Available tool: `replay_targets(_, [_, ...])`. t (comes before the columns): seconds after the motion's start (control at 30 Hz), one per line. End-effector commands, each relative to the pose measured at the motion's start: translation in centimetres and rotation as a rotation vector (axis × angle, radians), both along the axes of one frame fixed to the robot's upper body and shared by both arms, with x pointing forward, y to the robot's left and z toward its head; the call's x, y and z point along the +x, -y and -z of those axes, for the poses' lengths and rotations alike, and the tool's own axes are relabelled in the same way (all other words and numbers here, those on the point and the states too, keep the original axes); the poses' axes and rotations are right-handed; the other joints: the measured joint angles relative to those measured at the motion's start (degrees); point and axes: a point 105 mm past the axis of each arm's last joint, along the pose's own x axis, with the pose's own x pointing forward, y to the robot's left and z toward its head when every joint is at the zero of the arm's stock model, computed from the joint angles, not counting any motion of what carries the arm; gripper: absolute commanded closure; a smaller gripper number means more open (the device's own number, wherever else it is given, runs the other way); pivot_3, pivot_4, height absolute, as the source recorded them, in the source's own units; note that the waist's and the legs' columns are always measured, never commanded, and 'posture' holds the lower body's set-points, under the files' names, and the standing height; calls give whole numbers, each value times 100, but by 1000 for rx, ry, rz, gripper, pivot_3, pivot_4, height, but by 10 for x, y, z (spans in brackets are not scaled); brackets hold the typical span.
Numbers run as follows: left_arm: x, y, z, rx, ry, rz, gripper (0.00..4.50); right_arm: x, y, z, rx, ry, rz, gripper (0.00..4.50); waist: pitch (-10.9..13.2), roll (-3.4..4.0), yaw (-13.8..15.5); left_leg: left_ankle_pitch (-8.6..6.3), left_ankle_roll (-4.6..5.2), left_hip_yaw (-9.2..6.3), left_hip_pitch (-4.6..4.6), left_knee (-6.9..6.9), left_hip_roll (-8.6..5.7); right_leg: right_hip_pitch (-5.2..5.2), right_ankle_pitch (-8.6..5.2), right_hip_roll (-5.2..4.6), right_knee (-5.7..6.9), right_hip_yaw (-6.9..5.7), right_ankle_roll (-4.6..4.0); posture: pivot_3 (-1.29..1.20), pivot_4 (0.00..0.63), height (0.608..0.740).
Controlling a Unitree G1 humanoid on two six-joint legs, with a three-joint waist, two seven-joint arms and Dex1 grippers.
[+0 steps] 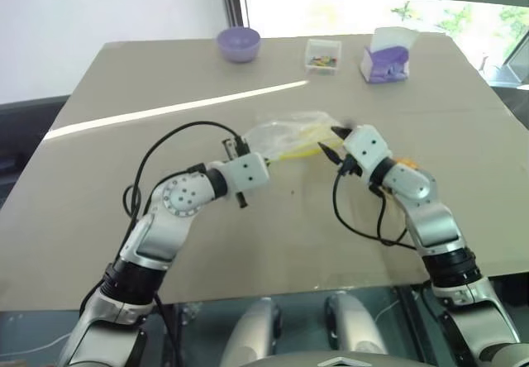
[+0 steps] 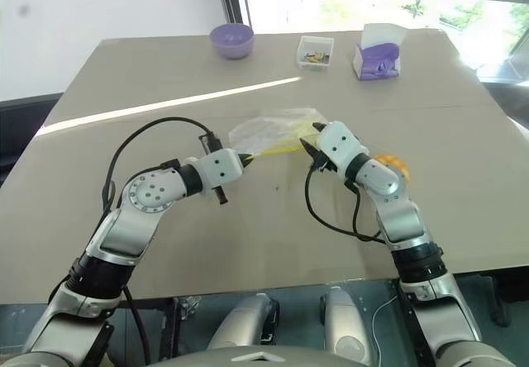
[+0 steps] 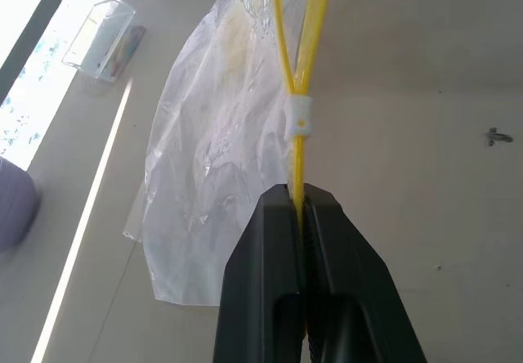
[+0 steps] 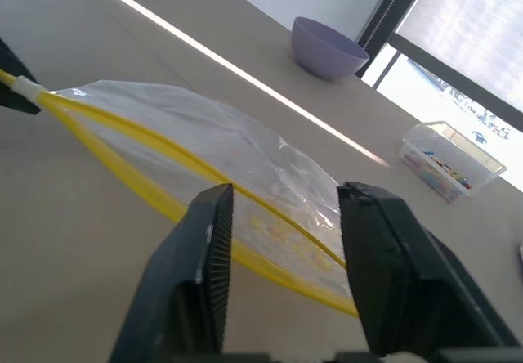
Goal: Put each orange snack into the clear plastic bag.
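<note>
1. The clear plastic bag (image 1: 285,135) lies mid-tabletop (image 1: 165,78).
2. The orange snack (image 2: 392,167) sits behind the right arm.
3. Left gripper (image 3: 299,208) fingers pinch the yellow seal; hold firm.
4. Right gripper (image 4: 282,208) fingers are spread astride the seal; catch one lip only.

Table (image 1: 165,243): clear plastic bag (image 1: 277,135) at centre, lying between left gripper (image 1: 240,145) on its left end and right gripper (image 1: 331,140) on its right end. Orange snack (image 2: 392,169) on the table right of the bag, just behind the right arm, apparently outside the bag. Far edge, left to right: bowl (image 1: 238,43), small clear box (image 1: 322,55), tissue box (image 1: 387,57), each well apart from the bag
</note>
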Motion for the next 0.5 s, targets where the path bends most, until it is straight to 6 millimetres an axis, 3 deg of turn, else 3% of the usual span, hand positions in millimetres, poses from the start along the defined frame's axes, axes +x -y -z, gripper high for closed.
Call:
replay_targets(0.03, [4,4,-14,-27,45,5,4500,-8,-6,-15,14,62,-40,4205,0,0,-4,0,0,0,0,0,0,0,0,0,0,0,0,0,150,740])
replay_targets(0.07, [4,4,-15,-28,46,6,4500,-9,-7,-15,13,62,-46,4457,0,0,-7,0,-1,0,0,1,0,0,0,0,0,0,0,0,150,740])
replay_targets(0.5, [5,3,-16,-35,47,0,4500,-26,-14,-9,-47,51,-125,4457,0,0,-8,2,-3,0,0,1,0,0,0,0,0,0,0,0,150,740])
